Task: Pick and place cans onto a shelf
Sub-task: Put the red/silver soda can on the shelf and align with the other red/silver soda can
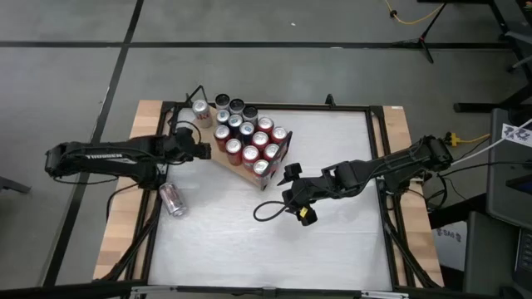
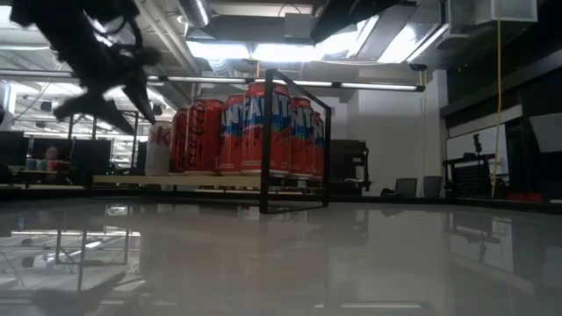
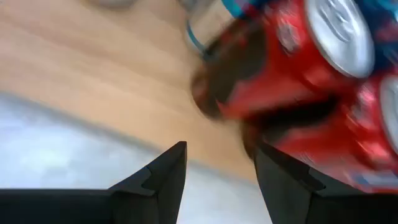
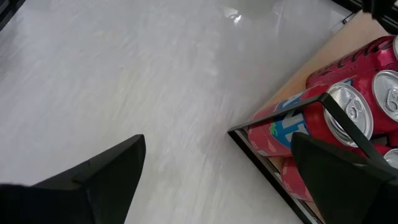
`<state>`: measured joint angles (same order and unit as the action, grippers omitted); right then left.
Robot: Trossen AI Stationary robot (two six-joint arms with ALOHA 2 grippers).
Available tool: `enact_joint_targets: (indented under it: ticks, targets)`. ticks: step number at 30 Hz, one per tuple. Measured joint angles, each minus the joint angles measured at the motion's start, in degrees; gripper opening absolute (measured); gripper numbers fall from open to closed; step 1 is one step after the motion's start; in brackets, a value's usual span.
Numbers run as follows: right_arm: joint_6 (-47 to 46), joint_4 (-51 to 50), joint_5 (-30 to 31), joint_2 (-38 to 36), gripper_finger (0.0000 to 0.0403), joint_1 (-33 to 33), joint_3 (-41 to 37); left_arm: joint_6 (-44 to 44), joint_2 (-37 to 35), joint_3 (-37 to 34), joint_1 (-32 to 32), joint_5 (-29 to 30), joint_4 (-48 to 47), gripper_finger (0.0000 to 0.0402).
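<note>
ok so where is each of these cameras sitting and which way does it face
High view: above the table, looking straight down at the shelf, its cans, one loose can lying on its side, and both arms.
Low view: at tabletop height, looking level across at the shelf and red cans; one arm shows at upper left.
Left wrist view: on the left arm, facing the cans close up past the left hand, fingers apart and empty.
Right wrist view: on the right arm, facing the shelf corner past the wide-open right hand.
All four share the shelved red cans.

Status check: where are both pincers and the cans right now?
Left pincer part open, empty, beside the cans on the shelf. Right pincer open, empty, near shelf corner. One can lying loose on the table.
</note>
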<state>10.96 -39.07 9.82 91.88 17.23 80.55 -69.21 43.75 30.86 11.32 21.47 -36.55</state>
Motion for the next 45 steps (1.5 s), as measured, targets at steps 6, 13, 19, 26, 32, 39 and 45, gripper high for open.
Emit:
enact_joint_targets:
  ticks: [6,13,19,26,32,39,45]
  targets:
    - [0.0,0.0,0.0,0.0,0.039,0.0,0.0,-4.27,0.02,8.66,-4.46,-13.27,-13.46,0.018]
    - [0.0,0.0,0.0,0.0,0.039,0.0,0.0,-9.03,0.0,10.61,-10.67,-29.98,-20.5,0.018]
    - [-0.02,0.0,-0.01,0.0,0.039,0.0,0.0,-11.71,0.16,10.61,-14.1,-30.35,-21.96,0.018]
    - [-0.01,0.0,-0.04,0.0,0.039,0.0,0.0,-11.72,0.2,10.61,-14.54,-29.17,-22.84,0.0193]
    - [-0.01,0.0,-0.07,0.0,0.039,0.0,0.0,-11.72,0.56,10.61,-14.52,-29.09,-26.65,0.0238]
    - [-0.01,-0.04,-0.04,0.0,0.039,0.0,0.0,-17.4,0.93,10.61,-14.5,-36.54,-32.14,0.029]
    - [-1.12,-2.32,4.07,-0.13,0.039,0.07,0.0,-30.9,0.83,10.61,-18.85,-46.49,-35.84,0.0294]
